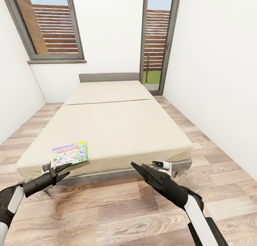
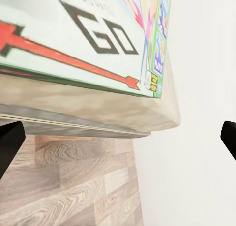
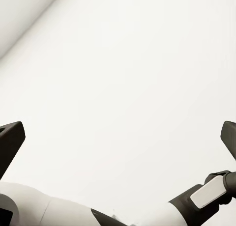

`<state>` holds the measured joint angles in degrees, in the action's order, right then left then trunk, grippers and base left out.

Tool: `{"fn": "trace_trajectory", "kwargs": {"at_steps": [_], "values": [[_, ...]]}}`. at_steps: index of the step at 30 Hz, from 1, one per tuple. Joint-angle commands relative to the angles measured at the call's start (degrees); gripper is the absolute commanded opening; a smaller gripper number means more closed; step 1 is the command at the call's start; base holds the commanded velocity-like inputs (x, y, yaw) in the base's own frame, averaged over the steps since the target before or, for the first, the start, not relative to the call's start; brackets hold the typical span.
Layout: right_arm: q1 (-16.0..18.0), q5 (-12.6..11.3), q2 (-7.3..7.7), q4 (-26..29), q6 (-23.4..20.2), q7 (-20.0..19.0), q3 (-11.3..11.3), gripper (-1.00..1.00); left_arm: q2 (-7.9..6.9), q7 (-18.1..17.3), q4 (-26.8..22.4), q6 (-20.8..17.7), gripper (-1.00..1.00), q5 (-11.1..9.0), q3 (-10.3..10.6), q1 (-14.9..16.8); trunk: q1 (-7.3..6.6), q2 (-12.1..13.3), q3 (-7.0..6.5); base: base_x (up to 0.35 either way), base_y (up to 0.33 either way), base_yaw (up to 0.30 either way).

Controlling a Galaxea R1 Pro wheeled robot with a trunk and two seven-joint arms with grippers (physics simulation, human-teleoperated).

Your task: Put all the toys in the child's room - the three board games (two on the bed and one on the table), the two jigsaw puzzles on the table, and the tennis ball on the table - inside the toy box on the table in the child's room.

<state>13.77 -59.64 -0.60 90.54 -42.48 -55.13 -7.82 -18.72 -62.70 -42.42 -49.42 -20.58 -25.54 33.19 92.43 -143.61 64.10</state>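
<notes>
I'm parked at foot of bed (image 1: pixel 117 124). Monopoly board game (image 1: pixel 70 154) lies flat at bed's near left corner, not yet picked up. My left hand (image 1: pixel 61 169) spread wide, empty, just short of box edge. Right hand (image 1: pixel 139 169) open, empty, over floor. Judging: this game not yet fetched; boxing it left.

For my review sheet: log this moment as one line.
left gripper: open, at Monopoly board game | right gripper: open, empty | game on bed corner
</notes>
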Motion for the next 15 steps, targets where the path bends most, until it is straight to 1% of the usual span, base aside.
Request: {"fn": "trace_trajectory", "kwargs": {"at_steps": [1,9,15], "values": [[0.0,-0.3,-0.01,0.0,-0.3,0.0,0.0,1.0,0.0,-0.1,0.0,-0.3,1.0,-0.1,0.0,0.0,-0.01,0.0,0.05,0.0,0.0,0.0],[0.0,-0.3,-0.01,0.0,-0.4,0.0,0.0,1.0,-0.04,-0.1,0.0,-0.3,1.0,-0.2,-0.1,0.0,-0.01,0.0,0.05,0.003,0.001,0.0],[0.0,-0.3,0.01,0.0,-0.3,0.0,0.0,1.0,-0.08,-0.1,0.1,-0.2,1.0,-0.2,-0.7,0.0,-0.01,0.0,0.05,0.088,0.057,0.0]]}}
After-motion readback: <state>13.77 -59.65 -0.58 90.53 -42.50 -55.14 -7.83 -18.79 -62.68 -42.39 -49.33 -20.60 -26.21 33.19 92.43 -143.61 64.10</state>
